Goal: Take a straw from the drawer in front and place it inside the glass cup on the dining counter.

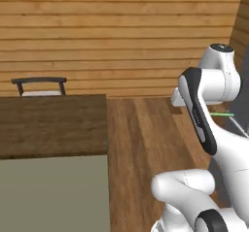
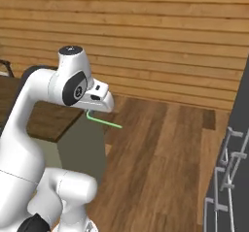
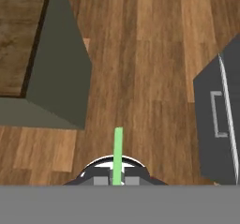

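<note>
I am holding the straw (image 3: 117, 155) in my end effector (image 3: 116, 181), the two fingers closed narrowly on its near end. In the hand view the thin light-green stick is running straight up from between my fingertips, out over the wooden floor (image 3: 140, 68) below. In the right base view the straw (image 2: 104, 121) is sticking out from under my hand, slanting down and away toward the right, its bent end tucked up close against the white wrist housing. In the left base view only a short green stretch of the straw (image 1: 222, 114) is peeking out to the right of my forearm.

I am carrying my end effector above the bare floor, not over any surface. The table (image 3: 21, 35), with its dark-brown plank top, is lying ahead of my end effector and off to the left, well apart from the straw's tip; its pale green side panel (image 3: 58, 78) is facing me. In the left base view the same table (image 1: 51, 124) is stretching away to the left, and a dark chair back (image 1: 40, 83) is standing beyond its far edge. To the right of my end effector a dark grey cabinet (image 3: 216, 124) with metal handles is standing on the floor.
</note>
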Robot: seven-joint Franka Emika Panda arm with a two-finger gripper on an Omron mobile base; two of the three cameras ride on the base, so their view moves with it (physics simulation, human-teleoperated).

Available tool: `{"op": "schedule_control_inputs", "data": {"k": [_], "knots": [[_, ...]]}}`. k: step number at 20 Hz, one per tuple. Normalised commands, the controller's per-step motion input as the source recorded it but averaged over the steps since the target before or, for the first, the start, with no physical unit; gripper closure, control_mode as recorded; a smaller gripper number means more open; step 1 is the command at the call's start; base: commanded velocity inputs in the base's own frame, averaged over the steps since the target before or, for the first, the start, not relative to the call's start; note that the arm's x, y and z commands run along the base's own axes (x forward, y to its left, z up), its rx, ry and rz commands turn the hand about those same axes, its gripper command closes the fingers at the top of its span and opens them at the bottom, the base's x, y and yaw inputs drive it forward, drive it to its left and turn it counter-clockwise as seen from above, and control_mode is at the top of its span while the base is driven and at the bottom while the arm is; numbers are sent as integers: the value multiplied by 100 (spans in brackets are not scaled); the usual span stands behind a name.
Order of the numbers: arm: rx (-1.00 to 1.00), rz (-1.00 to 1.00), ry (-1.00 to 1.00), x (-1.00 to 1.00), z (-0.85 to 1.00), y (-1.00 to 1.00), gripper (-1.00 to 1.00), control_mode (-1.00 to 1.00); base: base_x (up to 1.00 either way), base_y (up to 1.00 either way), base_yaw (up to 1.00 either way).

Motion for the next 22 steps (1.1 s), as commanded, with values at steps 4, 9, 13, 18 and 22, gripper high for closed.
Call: {"op": "schedule_control_inputs", "data": {"k": [4, 9, 13, 18, 22], "knots": [[0, 0, 0, 0, 0, 0, 100, 100, 100, -79, 0], [0, 0, 0, 0, 0, 0, 100, 100, 100, -49, 0], [0, 0, 0, 0, 0, 0, 100, 100, 100, -4, 0], [0, 0, 0, 0, 0, 0, 100, 100, 100, 0, 0], [0, 0, 0, 0, 0, 0, 100, 100, 100, 0, 0]]}}
